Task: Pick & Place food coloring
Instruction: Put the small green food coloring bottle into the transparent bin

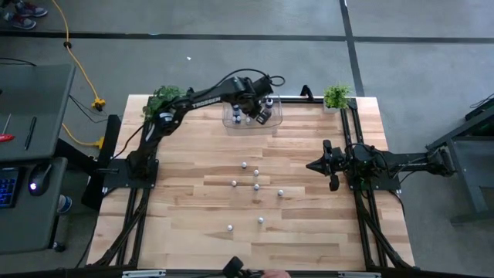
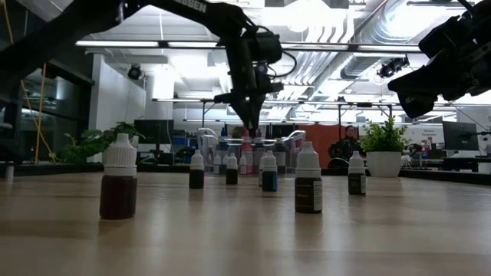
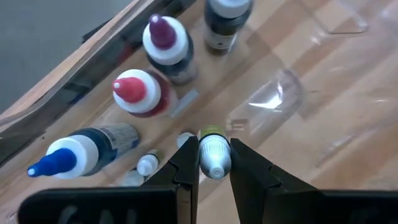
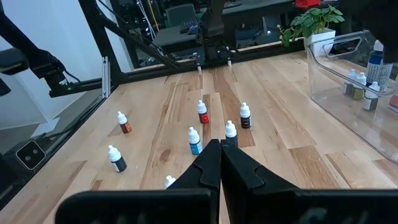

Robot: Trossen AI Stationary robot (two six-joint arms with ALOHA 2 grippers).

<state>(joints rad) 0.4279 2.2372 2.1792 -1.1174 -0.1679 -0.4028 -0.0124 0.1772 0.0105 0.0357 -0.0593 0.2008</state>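
left end effector [image 3: 214, 163] gripping small bottle [image 3: 213, 152], cap toward wrist, lengthwise between fingers

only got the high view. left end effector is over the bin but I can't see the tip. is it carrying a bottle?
Observer: Yes. The left wrist view shows the left end effector shut on a small bottle with a green band, over the clear bin.
Operator: what's in the bin so far?
Observer: A purple-tipped bottle, a red-tipped bottle, a blue-tipped bottle, a dark bottle, and a few tiny ones beside them.
Operator: right arm?
Observer: The right end effector is shut and empty, pointing across the table at the loose bottles, which have white caps and orange, red, blue and dark bodies.
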